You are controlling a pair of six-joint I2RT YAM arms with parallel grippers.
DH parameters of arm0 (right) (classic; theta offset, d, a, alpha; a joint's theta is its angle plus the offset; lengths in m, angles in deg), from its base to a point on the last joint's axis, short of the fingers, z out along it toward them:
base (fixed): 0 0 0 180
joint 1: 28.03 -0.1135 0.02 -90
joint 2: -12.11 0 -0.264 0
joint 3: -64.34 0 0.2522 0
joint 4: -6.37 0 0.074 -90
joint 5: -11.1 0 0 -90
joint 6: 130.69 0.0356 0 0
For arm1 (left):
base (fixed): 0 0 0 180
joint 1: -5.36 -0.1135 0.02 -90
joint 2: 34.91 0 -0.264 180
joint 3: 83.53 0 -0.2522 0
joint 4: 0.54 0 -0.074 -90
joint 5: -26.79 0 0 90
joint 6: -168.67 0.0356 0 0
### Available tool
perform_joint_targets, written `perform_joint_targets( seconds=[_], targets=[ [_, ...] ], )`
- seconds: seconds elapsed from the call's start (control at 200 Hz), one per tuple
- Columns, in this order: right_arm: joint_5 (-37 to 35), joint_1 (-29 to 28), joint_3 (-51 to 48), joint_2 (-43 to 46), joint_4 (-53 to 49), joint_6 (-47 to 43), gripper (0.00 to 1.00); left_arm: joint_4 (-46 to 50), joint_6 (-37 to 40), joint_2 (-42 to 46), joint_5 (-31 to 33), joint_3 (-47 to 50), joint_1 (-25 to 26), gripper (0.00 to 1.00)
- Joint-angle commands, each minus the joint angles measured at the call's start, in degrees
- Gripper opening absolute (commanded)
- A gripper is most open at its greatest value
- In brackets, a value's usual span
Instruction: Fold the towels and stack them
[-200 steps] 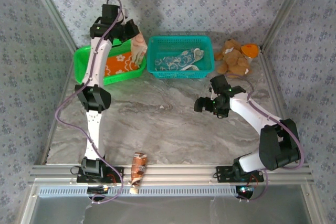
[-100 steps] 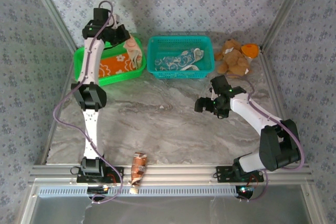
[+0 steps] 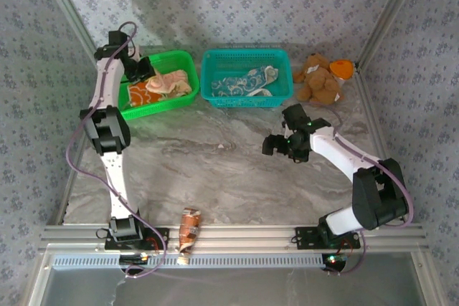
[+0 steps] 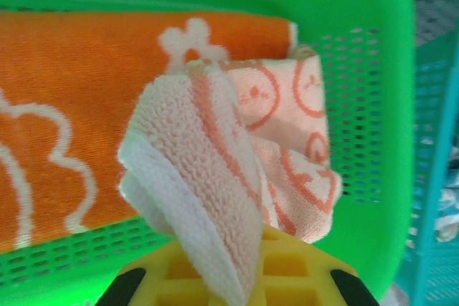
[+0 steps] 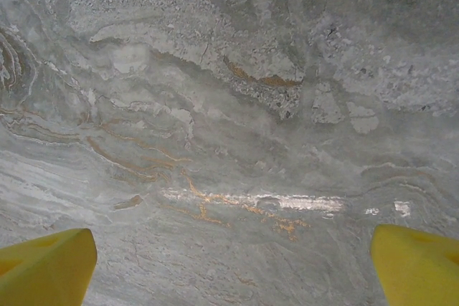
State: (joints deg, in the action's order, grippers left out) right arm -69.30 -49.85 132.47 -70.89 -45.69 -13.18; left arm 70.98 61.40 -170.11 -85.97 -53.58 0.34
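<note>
At the far-left corner of the table (image 3: 215, 177), our left gripper (image 3: 141, 69) pinches the peach towel (image 4: 290, 116), which trails rightward from the jaws over the orange towel (image 4: 79, 98) in the green basket (image 3: 165, 105). Our right gripper (image 3: 276, 145), jaws spread, hovers well apart above mid-table.

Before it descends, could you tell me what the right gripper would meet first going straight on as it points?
Likely the bare marble table: nothing lies ahead of the open right gripper, though depth is unclear.
</note>
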Motion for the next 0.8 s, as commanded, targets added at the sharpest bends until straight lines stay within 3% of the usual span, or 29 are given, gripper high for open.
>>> perform_joint_targets(
  seconds=[0.0, 0.795],
  targets=[
    [-1.0, -0.5, 1.8, -0.8, -0.3, 0.7, 1.00, -1.2, 2.6, 3.1, 0.8, 1.2, -1.4, 0.01],
    [-1.4, -1.1, 2.9, -1.8, -0.8, 0.8, 1.00, -2.6, 5.3, -2.3, 10.8, 3.1, -4.9, 0.00]
  ],
)
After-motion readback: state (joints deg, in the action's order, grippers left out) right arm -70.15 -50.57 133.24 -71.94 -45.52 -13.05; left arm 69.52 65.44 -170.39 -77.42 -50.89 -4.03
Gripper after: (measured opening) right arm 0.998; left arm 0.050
